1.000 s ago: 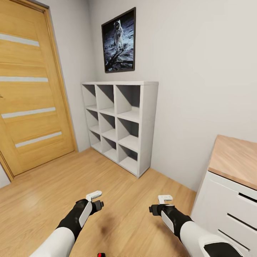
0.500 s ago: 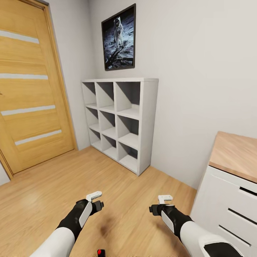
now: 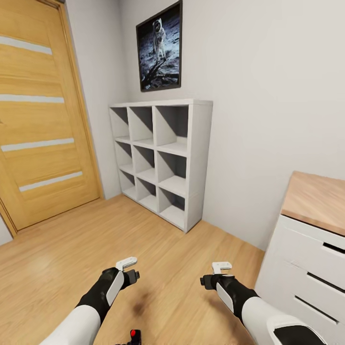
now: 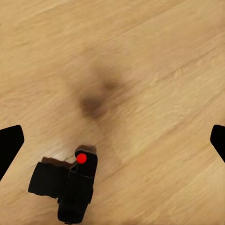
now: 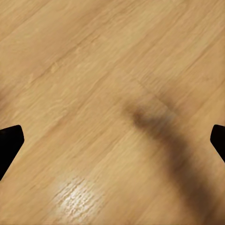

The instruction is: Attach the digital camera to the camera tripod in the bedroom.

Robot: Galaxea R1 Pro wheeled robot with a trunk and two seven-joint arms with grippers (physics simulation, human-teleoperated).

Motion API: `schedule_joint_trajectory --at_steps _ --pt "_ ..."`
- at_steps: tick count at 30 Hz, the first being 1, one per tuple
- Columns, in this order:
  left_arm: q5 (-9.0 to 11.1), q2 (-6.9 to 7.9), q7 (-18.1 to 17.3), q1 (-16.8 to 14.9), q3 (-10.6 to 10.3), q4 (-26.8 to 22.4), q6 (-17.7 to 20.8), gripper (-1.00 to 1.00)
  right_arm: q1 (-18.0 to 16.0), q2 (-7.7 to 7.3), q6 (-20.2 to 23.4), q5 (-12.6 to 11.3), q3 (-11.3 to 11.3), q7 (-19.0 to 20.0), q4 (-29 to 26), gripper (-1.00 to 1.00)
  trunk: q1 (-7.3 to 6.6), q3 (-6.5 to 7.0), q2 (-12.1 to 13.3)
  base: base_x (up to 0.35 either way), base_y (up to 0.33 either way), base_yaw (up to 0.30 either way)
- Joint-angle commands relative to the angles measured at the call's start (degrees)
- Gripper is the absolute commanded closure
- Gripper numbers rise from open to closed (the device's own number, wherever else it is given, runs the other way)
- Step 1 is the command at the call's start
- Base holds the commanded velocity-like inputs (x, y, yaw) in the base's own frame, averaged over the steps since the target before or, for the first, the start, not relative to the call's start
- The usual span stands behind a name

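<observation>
The digital camera [image 4: 65,185] lies on the light wood floor, black and boxy with a red button [image 4: 81,158] on top. In the head view its red button and black top [image 3: 135,334] peek in at the lower edge, between my arms. My left gripper [image 3: 127,268] hangs above the floor, open, with the camera below and slightly behind it. My right gripper [image 3: 221,270] is also open over bare planks, holding nothing. The camera tripod is out of view.
A white cube shelf [image 3: 163,158] stands against the grey wall ahead, under an astronaut picture [image 3: 159,48]. A wooden door [image 3: 38,120] closes the left side. A white dresser with a wood top [image 3: 311,239] stands close on the right.
The head view has shifted: shelf, picture and dresser sit slightly higher in the picture, and more of the digital camera shows at the lower edge. Both arms hold the same pose.
</observation>
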Motion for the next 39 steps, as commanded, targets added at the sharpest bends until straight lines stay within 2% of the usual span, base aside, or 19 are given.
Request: schedule_joint_trajectory --at_steps 1,20,39 --pt "0.6 -0.07 0.4 0.0 0.2 -0.1 0.3 -1.0 0.0 -0.04 0.4 -0.3 0.5 -0.3 -0.1 -1.0 0.21 -0.24 -0.4 0.0 0.0 0.0" --pt "0.6 -0.04 0.4 0.0 0.2 -0.8 0.3 -1.0 0.0 -0.01 0.2 -0.2 0.4 -0.3 -0.1 -1.0 4.39 -3.65 -8.1 0.0 0.0 0.0" --pt "0.7 -0.02 0.3 0.0 0.3 -0.2 0.4 -1.0 0.0 -0.35 0.3 -0.1 0.5 -0.2 -0.1 -1.0 4.88 -7.86 -8.3 0.0 0.0 0.0"
